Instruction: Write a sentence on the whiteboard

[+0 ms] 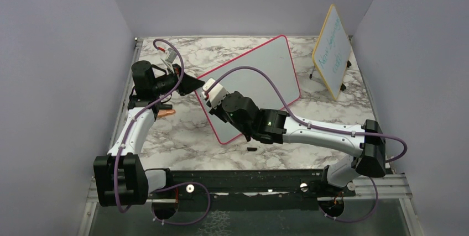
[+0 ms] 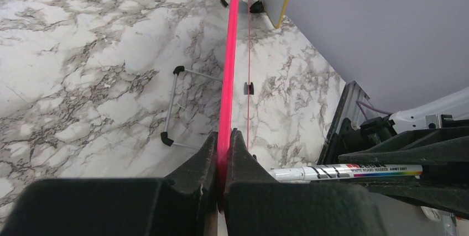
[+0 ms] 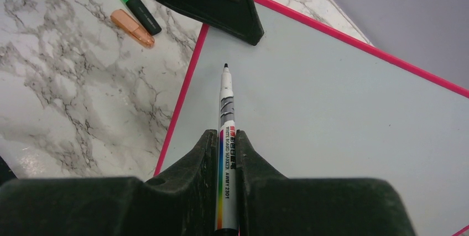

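Clamping the whiteboard [image 1: 260,73] by its pink-red frame, the left gripper [image 2: 224,136] has its jaws pressed narrow on the board's edge, at about 9 o'clock of the board in the top view. The board is held up above the marble table [image 1: 182,136] near its centre, its face turned toward the right arm. The right gripper [image 3: 227,136] is pinched tight round a whiteboard marker [image 3: 225,100]. The marker's uncapped black tip points to 12 o'clock in the right wrist view, over the board's face just inside the frame and near the left gripper. Whether the tip touches the surface cannot be told. A green highlighter [image 3: 138,9] and an orange marker [image 3: 131,27] lie side by side on the table at 10 o'clock of that view. A smaller yellow-framed board [image 1: 332,53] with teal writing stands at 2 o'clock of the table, near the whiteboard's right end.
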`<state>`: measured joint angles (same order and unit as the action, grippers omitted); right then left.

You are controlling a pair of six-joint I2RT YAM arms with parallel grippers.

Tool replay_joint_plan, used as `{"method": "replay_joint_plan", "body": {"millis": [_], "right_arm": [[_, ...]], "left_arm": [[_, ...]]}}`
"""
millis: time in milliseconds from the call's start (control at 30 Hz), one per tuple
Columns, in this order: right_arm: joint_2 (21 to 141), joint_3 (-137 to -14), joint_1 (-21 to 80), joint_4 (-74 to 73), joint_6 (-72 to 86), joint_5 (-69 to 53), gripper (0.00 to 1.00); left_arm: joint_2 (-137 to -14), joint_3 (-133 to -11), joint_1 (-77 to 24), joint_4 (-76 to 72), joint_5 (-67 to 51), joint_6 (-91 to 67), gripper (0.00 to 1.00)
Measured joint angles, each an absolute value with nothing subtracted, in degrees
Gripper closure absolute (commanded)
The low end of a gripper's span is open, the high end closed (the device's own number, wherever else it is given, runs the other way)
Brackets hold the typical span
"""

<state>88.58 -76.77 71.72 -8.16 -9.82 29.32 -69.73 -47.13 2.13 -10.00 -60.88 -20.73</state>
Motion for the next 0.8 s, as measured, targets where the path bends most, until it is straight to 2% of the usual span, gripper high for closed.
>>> {"method": "replay_joint_plan", "body": {"millis": [800], "right_arm": [[89.6,-77.7,71.9,-6.9,-9.0,29.4,0.99]], "left_arm": [[-69.7,-47.1,2.1,-10.0,-60.9,-20.7,1.0]]}}
